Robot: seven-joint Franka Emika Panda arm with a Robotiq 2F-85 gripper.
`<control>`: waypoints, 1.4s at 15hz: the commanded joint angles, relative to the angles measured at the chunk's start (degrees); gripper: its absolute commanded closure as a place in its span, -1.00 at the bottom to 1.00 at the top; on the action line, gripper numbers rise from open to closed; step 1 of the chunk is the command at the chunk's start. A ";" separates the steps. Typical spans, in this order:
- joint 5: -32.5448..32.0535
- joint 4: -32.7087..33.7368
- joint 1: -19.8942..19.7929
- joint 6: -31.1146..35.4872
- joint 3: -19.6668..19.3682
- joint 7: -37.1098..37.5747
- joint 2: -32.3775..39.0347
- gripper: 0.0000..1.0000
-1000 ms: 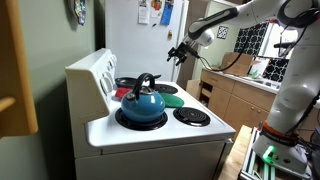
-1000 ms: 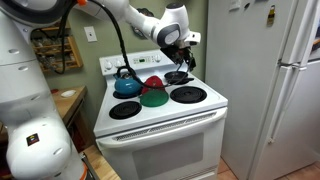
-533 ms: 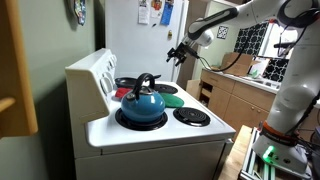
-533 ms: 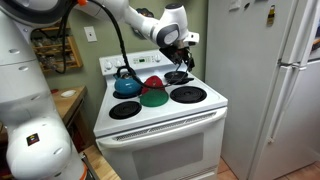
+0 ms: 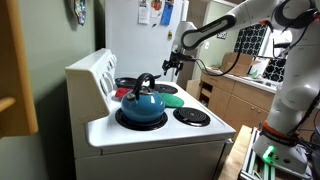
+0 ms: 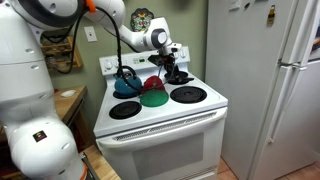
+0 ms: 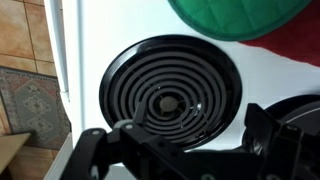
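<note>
A blue kettle is sitting by the control panel, a white fridge is standing alongside, a rug is lying below.

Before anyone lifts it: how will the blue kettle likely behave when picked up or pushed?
The blue kettle looks rigid, probably metal, so should keep its shape. Lifted by its arched black handle it may tilt; whether it holds water cannot be seen. Its wide base on the coil burner suggests pushing would slide it, not tip it.
</note>
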 commanded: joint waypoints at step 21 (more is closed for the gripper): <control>-1.20 9.44 5.03 -1.92 -0.49 5.73 10.12 -1.00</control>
